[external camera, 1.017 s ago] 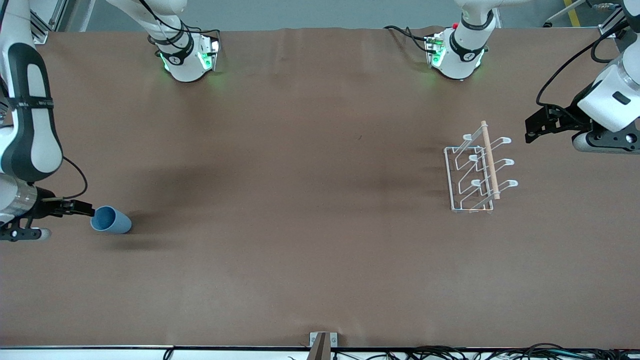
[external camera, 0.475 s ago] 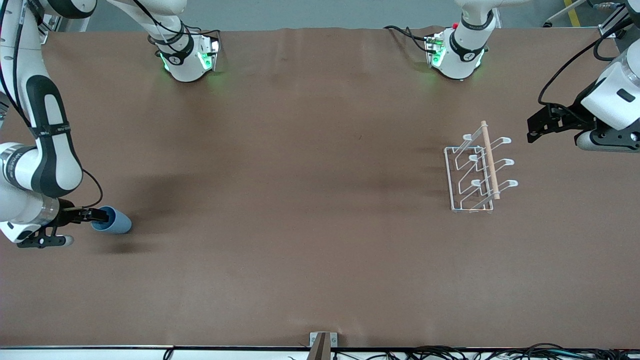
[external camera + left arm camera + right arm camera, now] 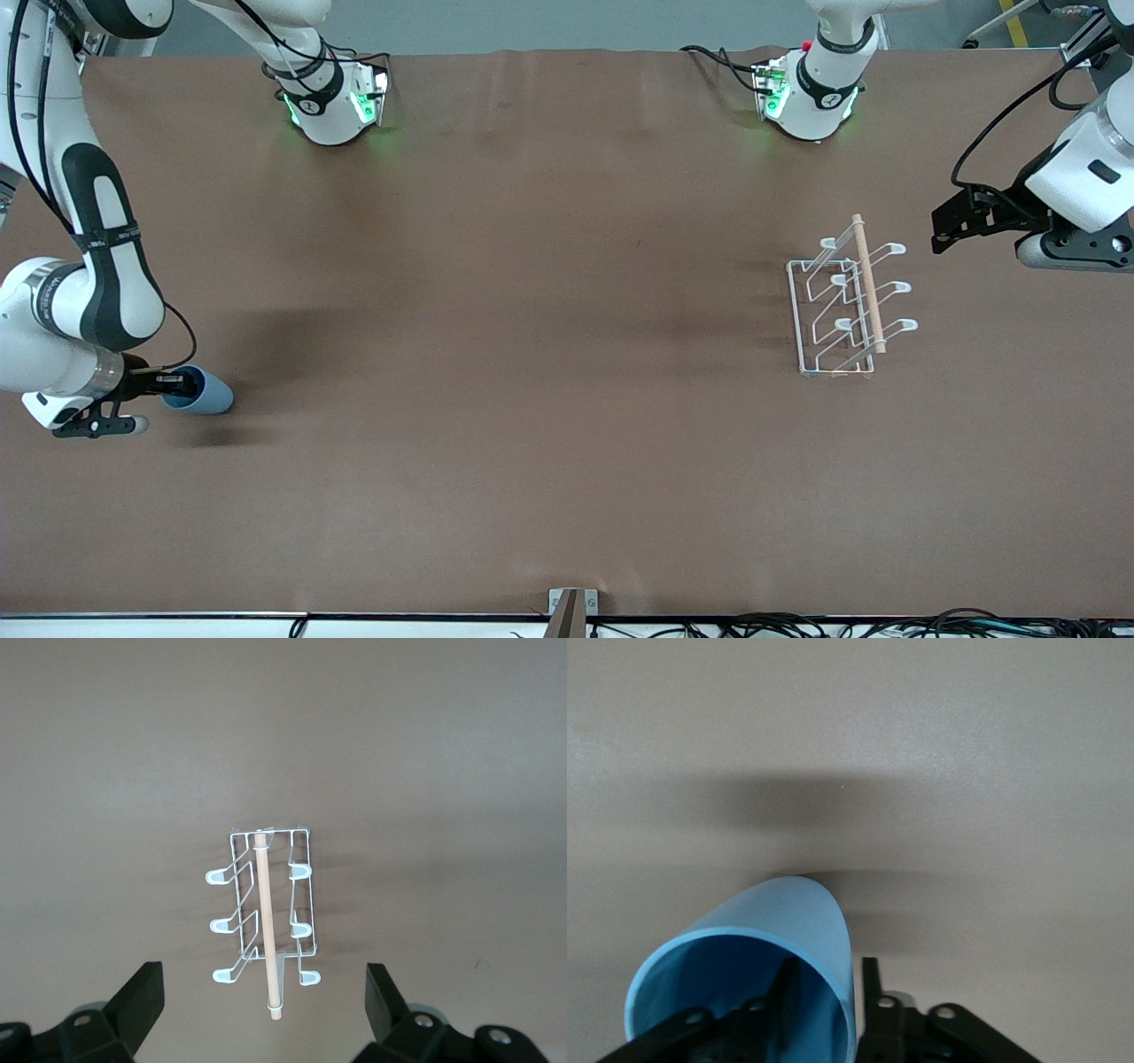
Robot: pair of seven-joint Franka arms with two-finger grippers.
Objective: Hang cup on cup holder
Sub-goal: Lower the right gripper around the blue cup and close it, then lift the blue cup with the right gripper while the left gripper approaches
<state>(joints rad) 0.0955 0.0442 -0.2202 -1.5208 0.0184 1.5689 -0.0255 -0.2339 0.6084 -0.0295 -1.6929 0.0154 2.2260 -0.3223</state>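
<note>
The light-blue cup (image 3: 208,396) stands upright on the brown table at the right arm's end, its mouth toward my right gripper (image 3: 177,383). In the right wrist view the cup (image 3: 788,912) fills the foreground. My right gripper (image 3: 828,970) is closing and straddles the rim wall: one finger sits inside the mouth, the other outside, with a gap still showing inside. The white wire cup holder (image 3: 868,283) with its wooden rod stands at the left arm's end. My left gripper (image 3: 952,221) hovers open and empty beside it. The left wrist view looks at the holder (image 3: 263,904) between its spread jaws (image 3: 266,1010).
Both arm bases (image 3: 332,102) stand along the table's edge farthest from the front camera. A small metal bracket (image 3: 571,604) and cables sit at the nearest edge. Bare brown tabletop lies between the cup and the holder.
My right arm has pushed its gripper toward the cup, and one finger has gone into the cup's mouth. The cup and holder have stayed put. The left gripper has barely shifted.
</note>
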